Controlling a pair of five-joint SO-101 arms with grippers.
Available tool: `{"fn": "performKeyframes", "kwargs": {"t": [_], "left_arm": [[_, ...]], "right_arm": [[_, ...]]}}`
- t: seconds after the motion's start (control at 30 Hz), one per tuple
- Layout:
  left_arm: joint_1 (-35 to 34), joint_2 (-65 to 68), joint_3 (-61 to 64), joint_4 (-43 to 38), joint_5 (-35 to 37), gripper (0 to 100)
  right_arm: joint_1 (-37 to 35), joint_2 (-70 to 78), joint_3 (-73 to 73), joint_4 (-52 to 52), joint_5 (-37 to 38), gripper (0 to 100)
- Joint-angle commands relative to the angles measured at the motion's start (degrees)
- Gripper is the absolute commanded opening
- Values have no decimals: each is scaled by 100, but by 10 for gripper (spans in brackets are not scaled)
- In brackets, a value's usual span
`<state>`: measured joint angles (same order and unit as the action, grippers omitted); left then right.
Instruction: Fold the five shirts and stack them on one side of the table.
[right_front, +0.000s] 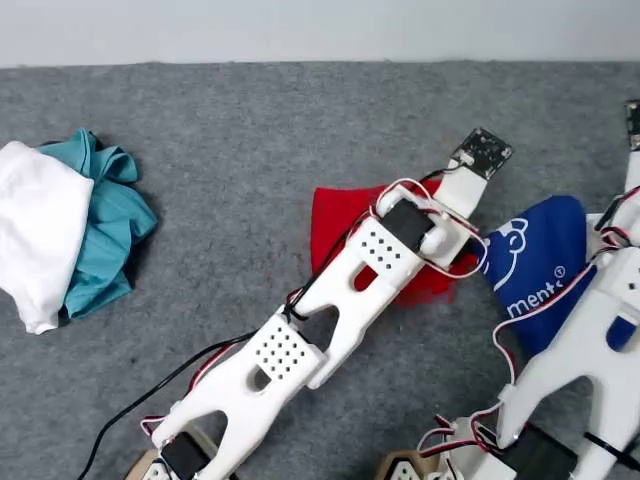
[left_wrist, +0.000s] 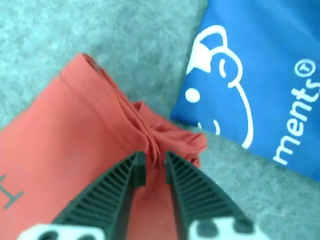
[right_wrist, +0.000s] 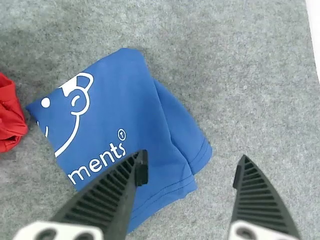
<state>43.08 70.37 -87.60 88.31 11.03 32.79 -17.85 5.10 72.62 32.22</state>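
Note:
A red shirt (right_front: 345, 215) lies mid-table, mostly under the left arm. My left gripper (left_wrist: 154, 167) is shut on a bunched fold of the red shirt (left_wrist: 75, 140), close to the blue shirt's edge. The folded blue shirt (right_front: 540, 265) with a white bear print lies just right of it. My right gripper (right_wrist: 190, 172) hangs open above the blue shirt (right_wrist: 120, 125), one finger over the print, the other over bare felt. A white shirt (right_front: 38, 230) lies crumpled on a teal shirt (right_front: 105, 225) at the far left.
Grey felt (right_front: 250, 130) covers the table. A pale wall runs along the far edge. Black and red cables trail from the arm bases at the near edge. Open felt lies between the left pile and the red shirt.

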Motion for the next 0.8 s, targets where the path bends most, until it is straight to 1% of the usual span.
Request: {"fn": "performKeyframes", "kwargs": {"t": [0.0, 0.1, 0.2, 0.33, 0.43, 0.5, 0.57, 0.7, 0.77], "left_arm": [[0, -114, -295, -141, 18, 93], [-35, -123, -479, -141, 18, 106], [-369, -193, -910, -44, 9, 106], [-976, -844, -822, 255, 18, 106], [-1169, -1125, -778, 484, 18, 105], [-1257, -985, -611, 545, 9, 105], [-1275, -695, -514, 378, 9, 105], [-1257, -44, -655, -255, 9, 105], [-1257, 299, -743, -369, 0, 105]], "right_arm": [[57, -224, -220, 163, -53, 285], [57, -224, -220, 207, -53, 285], [57, -224, -220, 207, -53, 285], [57, -207, -202, 180, -53, 285], [-22, -180, -202, 163, -53, 285], [-119, -171, -202, 198, -53, 285], [-251, -180, -193, 207, -53, 285], [-409, -171, -185, 215, -53, 285], [-409, -180, -185, 215, -53, 285]]}}
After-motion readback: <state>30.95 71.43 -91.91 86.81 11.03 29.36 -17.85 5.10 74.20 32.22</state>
